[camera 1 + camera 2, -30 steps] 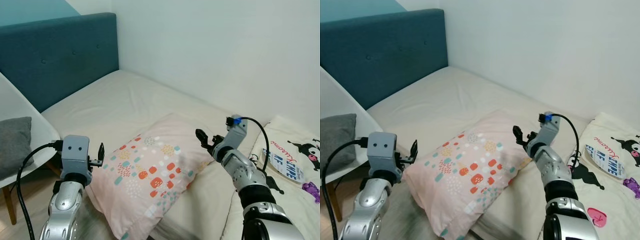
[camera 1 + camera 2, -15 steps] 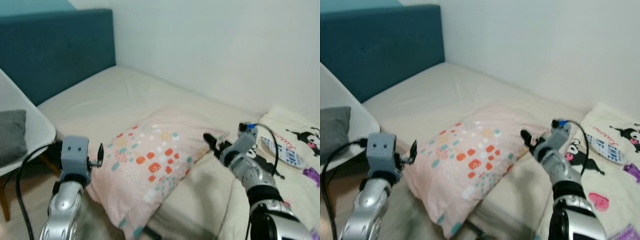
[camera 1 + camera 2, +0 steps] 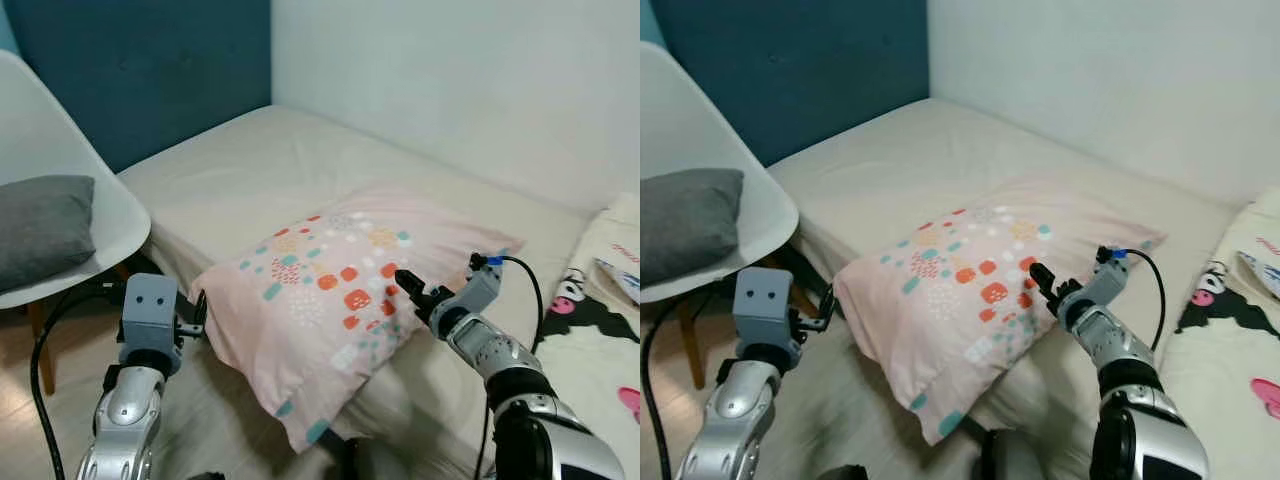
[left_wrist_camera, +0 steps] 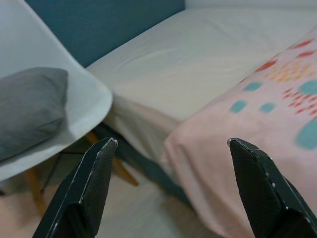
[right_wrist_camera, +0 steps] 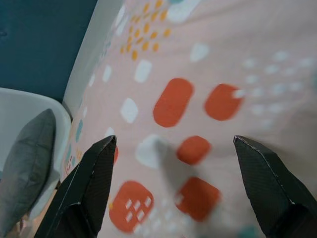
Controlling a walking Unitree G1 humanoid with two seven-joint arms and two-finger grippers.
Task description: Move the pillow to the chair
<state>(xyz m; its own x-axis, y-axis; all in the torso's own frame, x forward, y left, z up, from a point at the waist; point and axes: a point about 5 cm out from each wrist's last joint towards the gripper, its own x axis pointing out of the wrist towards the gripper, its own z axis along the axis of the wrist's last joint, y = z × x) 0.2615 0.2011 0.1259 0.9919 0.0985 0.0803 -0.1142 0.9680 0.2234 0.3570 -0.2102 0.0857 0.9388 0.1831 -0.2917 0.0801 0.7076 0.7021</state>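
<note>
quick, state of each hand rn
Left hand: open, at the pillow edge, holding nothing.
Right hand: open over the pillow, holding nothing.

Pink spotted pillow (image 3: 330, 300) overhanging bed edge; white chair (image 3: 60, 180) beside.

My left arm is raised at near left, left gripper (image 3: 200, 313) with fingers spread wide, pointing forward. My right arm reaches in from near right, right gripper (image 3: 409, 289) also splayed open.
</note>
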